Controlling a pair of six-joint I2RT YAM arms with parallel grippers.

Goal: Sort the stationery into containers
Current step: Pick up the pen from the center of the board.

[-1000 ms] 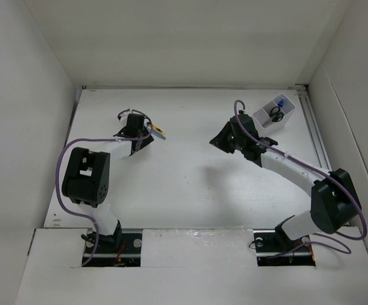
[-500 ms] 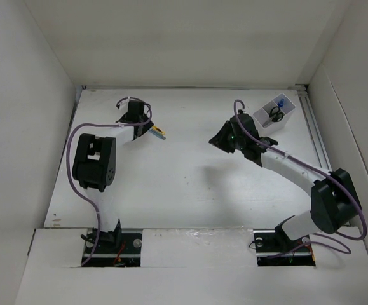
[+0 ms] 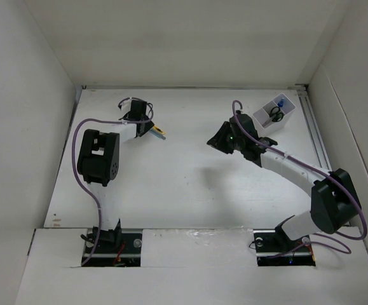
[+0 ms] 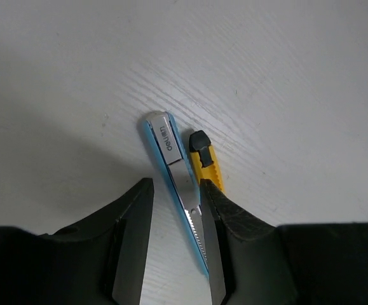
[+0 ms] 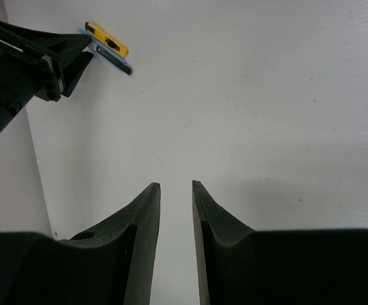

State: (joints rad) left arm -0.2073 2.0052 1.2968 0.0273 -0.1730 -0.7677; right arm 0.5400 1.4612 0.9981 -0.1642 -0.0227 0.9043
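Note:
A blue and silver cutter [image 4: 168, 152] and a yellow cutter [image 4: 204, 163] lie side by side on the white table, far left in the top view [image 3: 159, 133]. My left gripper [image 4: 176, 188] is open low over them. The blue cutter lies between the jaws against the right finger [image 4: 225, 216], and the yellow one runs under that finger. My right gripper [image 5: 176, 185] is open a little and empty, above the table's middle [image 3: 217, 141]. The white box [image 3: 284, 101] at the far right holds black-handled scissors [image 3: 276, 115] and a blue-capped bottle [image 3: 279, 101].
White walls close the table on the left, back and right. The left arm's elbow [image 3: 98, 155] stands near the left wall. The right wrist view shows the left gripper [image 5: 75, 60] beside the cutters [image 5: 106, 37].
The left arm has swung its elbow right and up, and its wrist has shifted toward the far edge beside the cutters. The right arm has barely moved. The cutters stay in place.

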